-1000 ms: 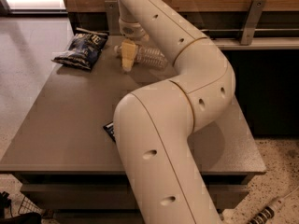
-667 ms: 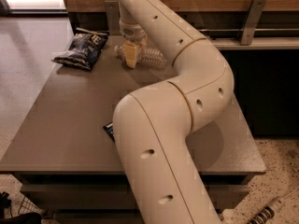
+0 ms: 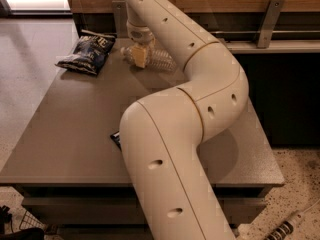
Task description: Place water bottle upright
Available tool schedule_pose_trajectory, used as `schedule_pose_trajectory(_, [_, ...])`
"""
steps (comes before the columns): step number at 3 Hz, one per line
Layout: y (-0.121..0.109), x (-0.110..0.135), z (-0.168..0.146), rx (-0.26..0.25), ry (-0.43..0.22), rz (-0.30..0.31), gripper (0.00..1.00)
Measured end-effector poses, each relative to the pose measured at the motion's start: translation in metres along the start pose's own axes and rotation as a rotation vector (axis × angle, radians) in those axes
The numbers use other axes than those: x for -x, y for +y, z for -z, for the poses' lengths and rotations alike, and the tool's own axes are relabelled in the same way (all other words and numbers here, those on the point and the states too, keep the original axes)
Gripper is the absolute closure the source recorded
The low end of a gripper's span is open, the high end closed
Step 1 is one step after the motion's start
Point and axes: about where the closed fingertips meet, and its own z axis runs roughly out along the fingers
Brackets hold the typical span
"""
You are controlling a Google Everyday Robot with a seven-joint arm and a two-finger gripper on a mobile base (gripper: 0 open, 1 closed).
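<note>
The water bottle (image 3: 159, 60) is clear ribbed plastic and lies on its side at the far middle of the grey table (image 3: 70, 134). Its cap end points left and is partly hidden behind the gripper. My gripper (image 3: 140, 57) reaches down from the wrist (image 3: 139, 34) right onto the bottle's left part, with a yellowish pad in front of it. My big cream arm (image 3: 200, 99) curves across the table's right half and hides much of it.
A dark crisp bag (image 3: 88, 54) lies at the far left of the table. A small dark object (image 3: 115, 138) peeks out from under my arm near the front. A wooden wall with metal brackets (image 3: 270, 21) stands behind the table. Speckled floor (image 3: 300, 184) lies to the right.
My gripper has shifted slightly to the right and down onto the lying bottle. The bottle has shifted slightly left; the bag and table have not moved.
</note>
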Motion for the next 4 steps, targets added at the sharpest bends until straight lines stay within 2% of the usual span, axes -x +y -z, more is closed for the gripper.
schedule_pose_trajectory(1, [-0.004,0.000,0.005,-0.010,-0.007,0.005,1.00])
schedule_pose_trajectory(2, [-0.013,-0.004,0.023,-0.041,-0.026,0.027,1.00])
schedule_pose_trajectory(3, [-0.024,-0.019,0.053,-0.080,-0.052,0.024,1.00])
schedule_pose_trajectory(4, [-0.029,-0.029,0.072,-0.089,-0.091,0.021,1.00])
